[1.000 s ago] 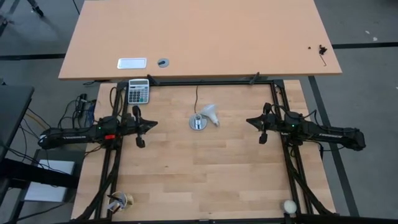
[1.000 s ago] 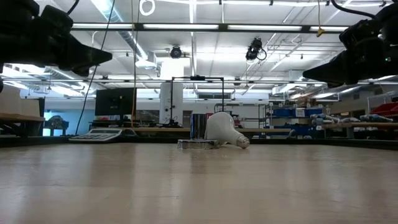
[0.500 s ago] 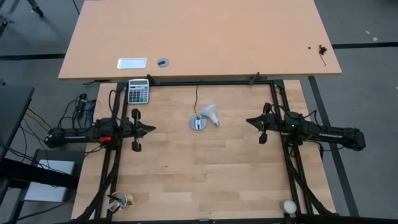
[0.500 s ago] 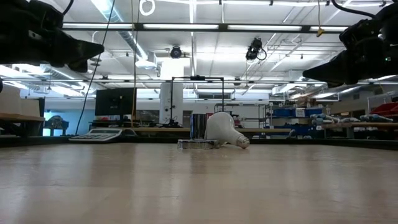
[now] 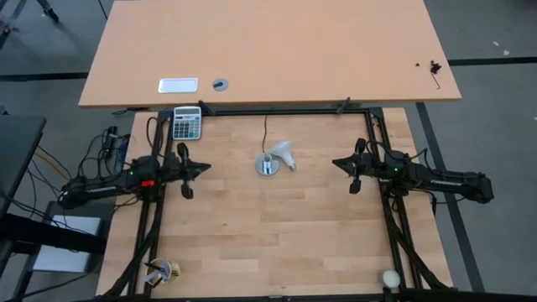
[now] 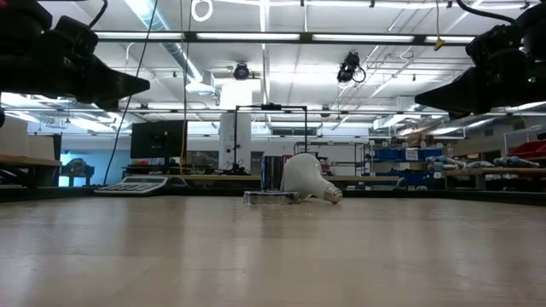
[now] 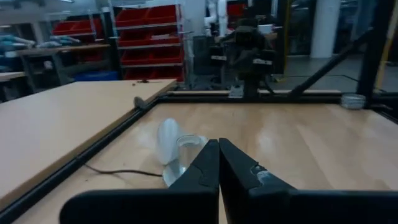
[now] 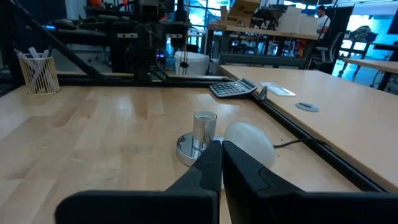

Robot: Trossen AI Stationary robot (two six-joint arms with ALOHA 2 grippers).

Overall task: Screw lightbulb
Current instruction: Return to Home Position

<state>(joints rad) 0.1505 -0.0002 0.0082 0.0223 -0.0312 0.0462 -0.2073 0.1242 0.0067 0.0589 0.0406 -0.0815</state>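
Two dark arms at a pale wooden table (image 5: 277, 243), seen from above. My left pincer (image 5: 201, 169) hangs over the table's left side and my right pincer (image 5: 338, 164) over its right side, both well apart from the work in the middle. Each has its two fingers pressed together on nothing, as both wrist views show (image 7: 219, 144) (image 8: 221, 146).

The bulb (image 5: 285, 154) is not in the socket (image 5: 268, 165). It lies tipped on its side on the wood just beside it; I cannot tell whether the two touch. I judge the screwing undone: the bulb would need picking up, standing over the socket and turning in.

The bulb is matt white, a round dome narrowing like a cone to a small greyish base. The socket is a shiny silver disc with a short upright metal tube at its centre, and a thin black cord (image 5: 266, 130) trails from it toward the far edge. The table is smooth planks inside a black frame
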